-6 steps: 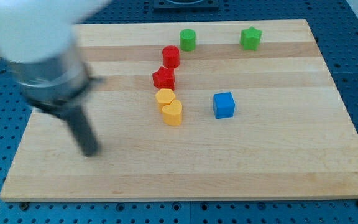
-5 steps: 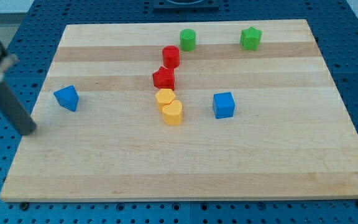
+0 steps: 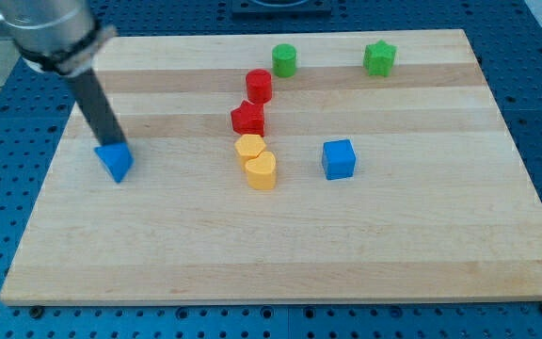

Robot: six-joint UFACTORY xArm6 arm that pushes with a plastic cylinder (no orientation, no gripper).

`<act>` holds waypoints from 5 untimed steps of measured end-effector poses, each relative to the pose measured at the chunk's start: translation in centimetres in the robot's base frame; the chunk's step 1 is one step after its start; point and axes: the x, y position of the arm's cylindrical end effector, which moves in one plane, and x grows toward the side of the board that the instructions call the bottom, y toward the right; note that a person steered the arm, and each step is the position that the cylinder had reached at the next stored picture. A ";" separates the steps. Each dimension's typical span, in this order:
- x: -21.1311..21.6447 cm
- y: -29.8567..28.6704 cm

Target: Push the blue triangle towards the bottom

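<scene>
The blue triangle (image 3: 116,162) lies on the wooden board (image 3: 280,245) at the view's left. My tip (image 3: 108,143) touches the triangle's upper edge, just above it. The dark rod rises from there up and to the left, to the grey arm at the view's top left corner.
A blue cube (image 3: 339,159) sits right of centre. A yellow hexagon (image 3: 249,147) and a yellow heart (image 3: 262,171) touch at the centre. Above them are a red star (image 3: 248,119) and a red cylinder (image 3: 259,87). A green cylinder (image 3: 284,60) and a green star (image 3: 380,58) stand near the top edge.
My tip swung from the board's left edge up and round to the triangle's top side. The blue triangle has shifted a little down and to the right.
</scene>
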 end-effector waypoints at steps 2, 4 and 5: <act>5.2 2.4; 3.6 -2.5; 8.7 -2.4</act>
